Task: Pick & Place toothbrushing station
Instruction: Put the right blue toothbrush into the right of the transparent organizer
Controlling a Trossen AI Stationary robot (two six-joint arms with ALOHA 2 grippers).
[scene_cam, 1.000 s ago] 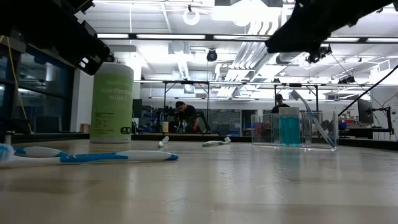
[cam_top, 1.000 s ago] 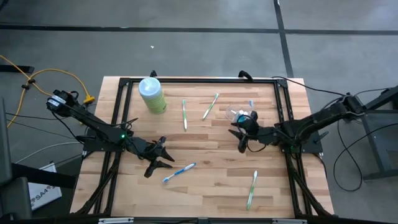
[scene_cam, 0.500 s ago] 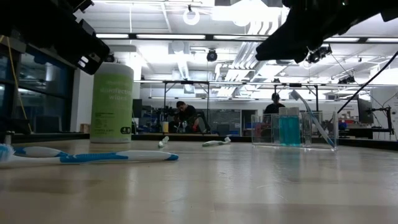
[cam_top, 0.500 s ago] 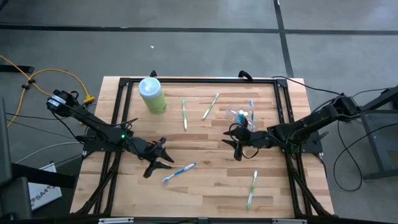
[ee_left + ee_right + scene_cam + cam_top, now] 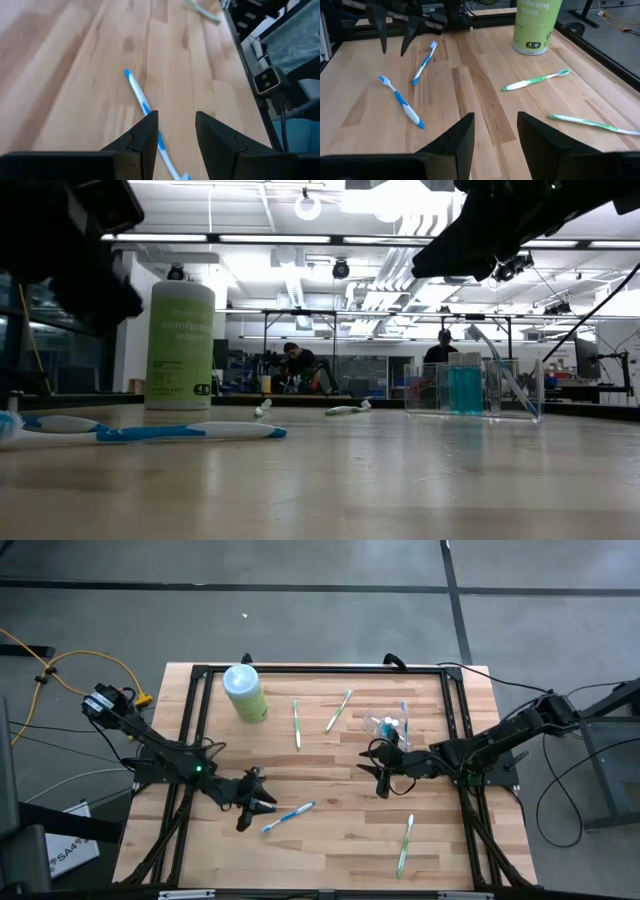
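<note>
Two grippers work from above: the right gripper (image 5: 381, 775) hovers open, empty, just beside the clear toothbrushing station (image 5: 388, 726). Low view shows blue liquid inside the station. The left gripper (image 5: 173, 131) is open above and to the left of a blue toothbrush (image 5: 145, 109).

Left arm (image 5: 165, 752) enters from 9 o'clock edge, runs diagonally toward table centre; left gripper (image 5: 250, 808) low over wood at about 7 o'clock of table, fingers (image 5: 145, 137) parted with clear gap, nothing between them

Right arm (image 5: 500, 745) enters from 3 o'clock edge, stretched toward centre, wrist roughly level; right gripper (image 5: 378, 772) just right of table centre, fingers (image 5: 462, 135) spread apart, nothing held

In low view both arms show only as dark shapes in upper corners
</note>
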